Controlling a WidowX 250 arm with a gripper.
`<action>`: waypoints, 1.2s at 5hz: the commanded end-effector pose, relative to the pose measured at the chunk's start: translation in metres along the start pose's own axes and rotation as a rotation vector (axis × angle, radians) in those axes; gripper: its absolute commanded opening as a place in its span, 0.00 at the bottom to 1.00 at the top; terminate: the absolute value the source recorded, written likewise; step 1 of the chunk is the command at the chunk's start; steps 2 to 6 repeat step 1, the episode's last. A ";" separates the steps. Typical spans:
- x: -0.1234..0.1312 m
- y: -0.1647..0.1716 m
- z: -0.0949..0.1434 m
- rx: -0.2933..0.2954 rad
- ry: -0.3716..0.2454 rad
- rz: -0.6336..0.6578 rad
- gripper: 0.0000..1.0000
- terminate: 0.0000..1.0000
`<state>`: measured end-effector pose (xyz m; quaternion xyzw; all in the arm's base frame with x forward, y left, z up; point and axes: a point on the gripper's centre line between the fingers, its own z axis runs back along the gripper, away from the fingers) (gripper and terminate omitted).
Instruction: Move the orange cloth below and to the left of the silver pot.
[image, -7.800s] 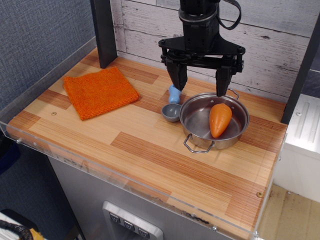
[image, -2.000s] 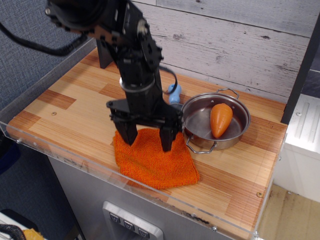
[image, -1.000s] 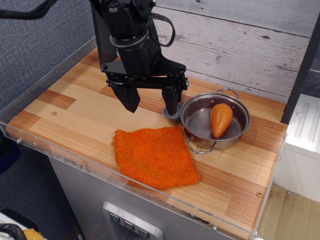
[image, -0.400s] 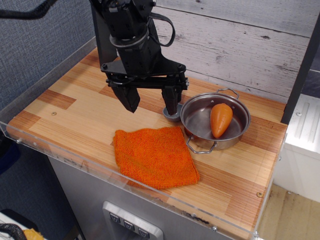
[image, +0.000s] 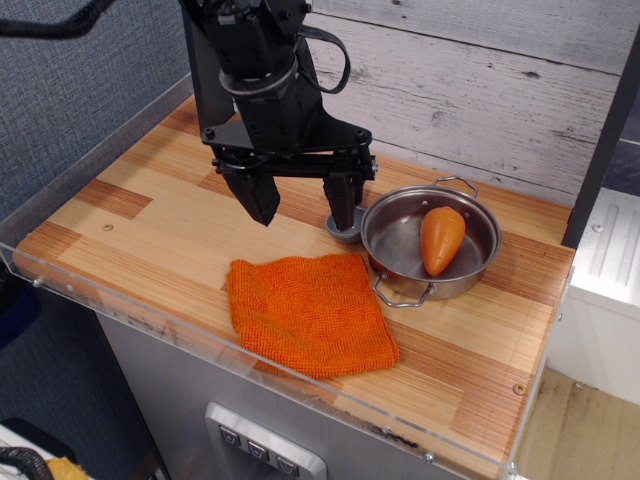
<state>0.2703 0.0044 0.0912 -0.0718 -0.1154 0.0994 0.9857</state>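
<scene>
Counter (image: 150, 225): a wood-striped top with a clear strip along its front and left edges; a plank wall stands behind it.
Cloth (image: 308, 313): lies flat near the front edge, about midway along it, all of it behind the clear strip. Its right corner comes just beside the pot's near handle; whether they touch cannot be told.
Pincer (image: 298, 206): spread wide and holding nothing, it hangs above the counter's middle, behind the cloth and well clear of it. Its fingers (image: 258, 198) point down.
Scoop (image: 341, 228): a small grey bowl mostly hidden behind the pincer's right-hand finger, right against the pot's left side.
Pot (image: 428, 243): stands upright toward the back right corner, behind and to the right of the cloth, wire handles at front and back.
Carrot (image: 441, 238): lies inside the pot, tip toward the front edge.
</scene>
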 end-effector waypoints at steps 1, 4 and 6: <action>0.003 0.004 0.014 -0.005 -0.050 -0.004 1.00 1.00; 0.003 0.004 0.014 -0.005 -0.050 -0.004 1.00 1.00; 0.003 0.004 0.014 -0.005 -0.050 -0.004 1.00 1.00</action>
